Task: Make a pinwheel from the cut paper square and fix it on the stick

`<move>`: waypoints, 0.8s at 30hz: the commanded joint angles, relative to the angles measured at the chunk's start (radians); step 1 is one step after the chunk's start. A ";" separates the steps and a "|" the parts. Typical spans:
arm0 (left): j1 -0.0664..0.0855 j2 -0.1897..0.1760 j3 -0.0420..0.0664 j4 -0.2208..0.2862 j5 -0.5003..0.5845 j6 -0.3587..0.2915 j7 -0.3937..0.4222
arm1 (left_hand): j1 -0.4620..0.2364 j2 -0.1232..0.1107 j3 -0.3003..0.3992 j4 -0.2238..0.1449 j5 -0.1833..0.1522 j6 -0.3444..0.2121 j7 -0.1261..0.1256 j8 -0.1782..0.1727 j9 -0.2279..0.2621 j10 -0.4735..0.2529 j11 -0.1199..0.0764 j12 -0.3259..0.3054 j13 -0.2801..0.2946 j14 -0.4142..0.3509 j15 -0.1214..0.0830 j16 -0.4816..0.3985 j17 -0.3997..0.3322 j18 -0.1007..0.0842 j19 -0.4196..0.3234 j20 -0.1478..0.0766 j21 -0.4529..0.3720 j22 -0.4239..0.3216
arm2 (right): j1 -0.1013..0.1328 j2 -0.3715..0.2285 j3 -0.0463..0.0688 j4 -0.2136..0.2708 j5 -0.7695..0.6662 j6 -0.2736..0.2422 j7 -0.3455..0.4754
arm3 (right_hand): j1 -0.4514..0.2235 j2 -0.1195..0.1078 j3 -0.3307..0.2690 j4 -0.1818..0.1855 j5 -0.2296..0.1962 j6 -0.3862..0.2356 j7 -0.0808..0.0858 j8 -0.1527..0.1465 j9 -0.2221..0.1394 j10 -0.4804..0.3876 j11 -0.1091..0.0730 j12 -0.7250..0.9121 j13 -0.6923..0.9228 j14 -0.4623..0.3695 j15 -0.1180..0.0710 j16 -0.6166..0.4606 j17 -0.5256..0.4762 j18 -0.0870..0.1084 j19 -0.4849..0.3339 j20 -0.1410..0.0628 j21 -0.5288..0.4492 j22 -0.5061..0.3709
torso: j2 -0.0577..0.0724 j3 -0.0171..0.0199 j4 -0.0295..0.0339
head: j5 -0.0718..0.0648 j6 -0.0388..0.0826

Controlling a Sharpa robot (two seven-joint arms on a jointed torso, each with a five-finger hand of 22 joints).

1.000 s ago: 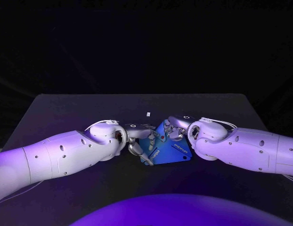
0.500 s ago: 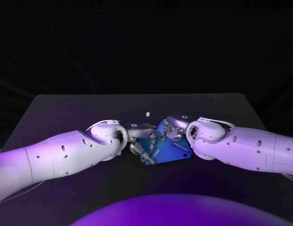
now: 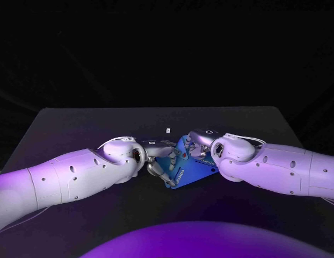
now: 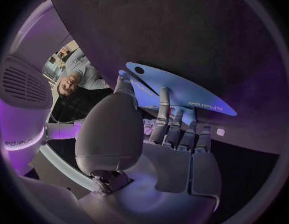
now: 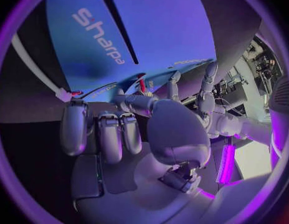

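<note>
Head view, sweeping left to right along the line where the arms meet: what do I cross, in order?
Left arm → left hand → blue paper → right arm. The right hand overlaps the paper, so it has no clear place in the order.

Blue paper square [image 3: 190,171] — slit, flaps bent up; tilted
</note>
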 commanded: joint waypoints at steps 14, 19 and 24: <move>0.001 0.008 0.000 -0.009 -0.006 0.023 -0.016 | 0.002 0.012 0.010 0.000 -0.002 0.007 0.005 -0.006 -0.001 0.000 0.001 0.001 0.001 -0.009 0.001 -0.004 -0.001 0.002 -0.005 -0.001 0.001 0.001 | 0.009 0.034 0.000 -0.048 -0.053 -0.053 -0.010 | -0.004 -0.005 0.008 -0.008 -0.010 -0.005 0.001 0.001 -0.002 0.106 0.003 0.003 0.263 0.104 0.005 0.004 0.263 -0.008 0.000 -0.001 -0.006 0.010 | 0.000 -0.0001 -0.0006 | -0.001 0.000; 0.001 0.010 0.000 -0.009 -0.006 0.022 -0.016 | 0.002 0.012 0.010 0.000 -0.002 0.007 0.005 -0.006 -0.001 0.000 0.001 0.001 0.001 -0.009 0.001 -0.004 -0.001 0.002 -0.005 -0.001 0.001 0.001 | 0.010 0.056 0.000 -0.079 -0.048 -0.039 -0.001 | -0.004 -0.005 0.008 -0.007 -0.015 -0.010 0.002 -0.001 -0.003 0.106 0.005 0.003 0.263 0.104 0.006 0.004 0.263 -0.008 0.000 -0.001 -0.007 0.010 | 0.000 0.0000 0.0009 | -0.002 0.000; 0.001 0.012 0.000 -0.010 -0.006 0.022 -0.016 | 0.002 0.012 0.010 0.000 -0.002 0.007 0.005 -0.006 -0.001 0.000 0.001 0.001 0.001 -0.009 0.001 -0.004 -0.001 0.002 -0.005 -0.001 0.001 0.001 | 0.010 0.078 0.000 -0.113 -0.036 -0.007 0.008 | -0.003 -0.003 0.008 -0.004 -0.028 -0.014 0.004 -0.003 -0.006 0.106 0.007 0.003 0.263 0.104 0.007 0.004 0.263 -0.008 -0.001 0.000 -0.009 0.010 | 0.001 -0.0012 0.0023 | -0.004 0.000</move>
